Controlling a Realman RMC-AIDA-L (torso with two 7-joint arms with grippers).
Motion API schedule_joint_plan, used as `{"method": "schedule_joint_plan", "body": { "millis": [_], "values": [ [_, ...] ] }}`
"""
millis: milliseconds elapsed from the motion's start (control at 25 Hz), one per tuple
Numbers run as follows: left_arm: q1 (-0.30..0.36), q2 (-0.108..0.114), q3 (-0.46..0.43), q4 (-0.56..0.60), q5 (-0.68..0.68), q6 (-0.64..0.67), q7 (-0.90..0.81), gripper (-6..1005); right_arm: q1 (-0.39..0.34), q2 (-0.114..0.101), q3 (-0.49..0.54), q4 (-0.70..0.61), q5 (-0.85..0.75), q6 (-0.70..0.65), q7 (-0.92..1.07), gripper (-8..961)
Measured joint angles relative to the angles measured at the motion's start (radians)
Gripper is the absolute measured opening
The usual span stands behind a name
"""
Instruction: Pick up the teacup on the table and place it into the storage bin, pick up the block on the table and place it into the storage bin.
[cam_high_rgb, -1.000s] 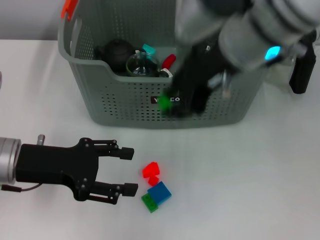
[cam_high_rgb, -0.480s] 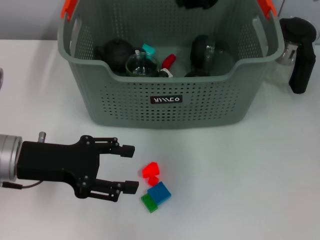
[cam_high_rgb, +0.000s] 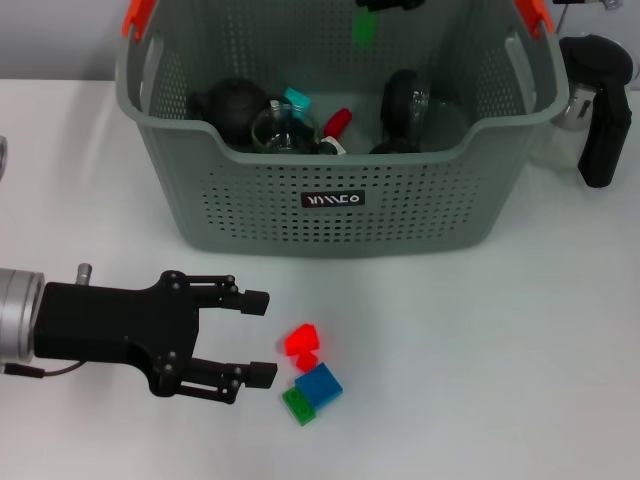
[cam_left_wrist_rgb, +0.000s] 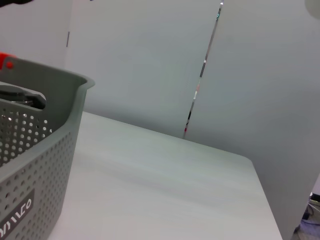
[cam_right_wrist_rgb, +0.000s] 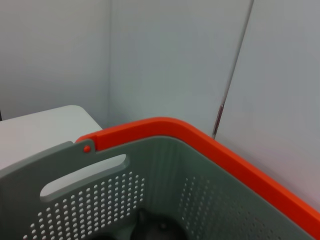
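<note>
Since half a second ago, a green block (cam_high_rgb: 365, 27) is showing under your right gripper (cam_high_rgb: 388, 4) above the back of the storage bin (cam_high_rgb: 330, 205). You cannot tell if that gripper is pinching it. Your left gripper (cam_high_rgb: 258, 338) is held spread wide above the table (cam_high_rgb: 500, 350), beside the red block (cam_high_rgb: 300, 341), blue block (cam_high_rgb: 319, 385) and a second green block (cam_high_rgb: 297, 405).

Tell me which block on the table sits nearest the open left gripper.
The red block, at the top of the cluster, lies closest to the left gripper. The blue block and the green block sit slightly farther off.
</note>
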Motion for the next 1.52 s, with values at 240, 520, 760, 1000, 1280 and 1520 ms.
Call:
{"method": "schedule_joint_plan", "body": {
  "millis": [240, 520, 760, 1000, 1280, 1520],
  "values": [
    [0.002, 0.0, 0.0, -0.001, 0.0, 0.0, 0.008, 809, -0.003, 0.003, 0.004, -0.005, 0.005, 0.003, 0.001, 677],
    [0.002, 0.0, 0.0, -0.003, 0.001, -0.001, 0.009, 809, -0.038, 0.001, 0.009, -0.084, 0.058, -0.102, -0.008, 869],
    [0.015, 0.0, 0.0, -0.002, 0.001, -0.003, 0.009, 809, -0.12, -0.006, 0.008, -0.252, 0.128, -0.405, -0.103, 940],
    [0.02, 0.002, -0.009, 0.001, 0.002, -0.004, 0.009, 809, -0.159, 0.003, 0.001, -0.313, 0.12, -0.669, -0.145, 939],
    [0.017, 0.005, -0.022, 0.002, 0.004, -0.005, 0.009, 809, -0.185, 0.016, -0.067, -0.293, 0.076, -0.761, -0.143, 939],
    [0.013, 0.008, -0.023, 0.002, 0.004, 0.0, 0.009, 809, -0.163, 0.017, -0.216, -0.183, 0.071, -0.691, -0.134, 938]
  ]
}}
